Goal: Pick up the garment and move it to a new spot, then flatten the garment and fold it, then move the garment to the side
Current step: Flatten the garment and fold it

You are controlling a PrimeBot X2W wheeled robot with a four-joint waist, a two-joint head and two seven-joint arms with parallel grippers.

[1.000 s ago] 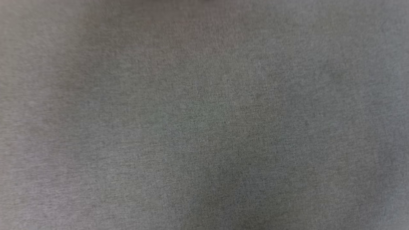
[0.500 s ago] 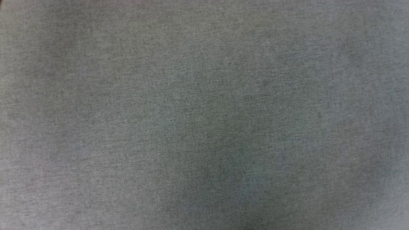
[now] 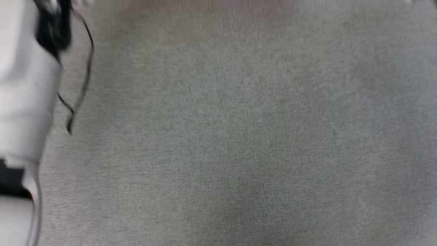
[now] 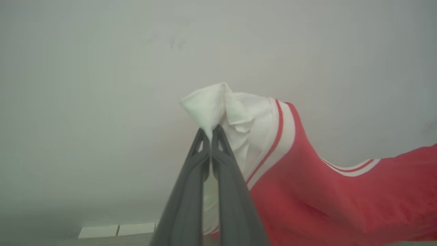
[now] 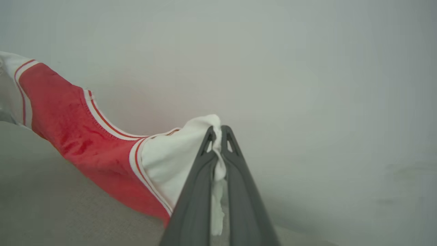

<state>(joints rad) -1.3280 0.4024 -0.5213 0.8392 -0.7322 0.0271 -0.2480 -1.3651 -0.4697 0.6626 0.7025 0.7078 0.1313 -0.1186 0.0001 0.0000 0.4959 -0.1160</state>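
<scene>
Left end effector [image 4: 211, 131] is seen clamped shut on a bunched white sleeve of the garment [image 4: 307, 177], with the two dark fingers pressed together at the tips and a white fold pinched between them. In the left wrist view, the striped red-white trim is seen just right of the pinched sleeve. The red body is stretched from there down and off to the right edge. Two pale rectangular blocks [image 4: 116, 230] are seen below and left of the garment, well apart from it; what they are cannot be told.

Right end effector [image 5: 217, 133] is likewise closed on white sleeve cloth, and a strip of white is trapped down the gap between its fingers. In the right wrist view, the red body is spread from that sleeve up and left. A striped neckline edge is seen along its top, and more white trim at the far left. The garment is thus held up by both sleeves, slung between the two grips.

A grey woven surface [image 3: 239, 136] is seen under the garment's lower red edge in the right wrist view. In the blurred head view, a pale forearm [image 3: 24, 102] with a loose black cable [image 3: 83, 75] is seen at the left edge over that surface.
</scene>
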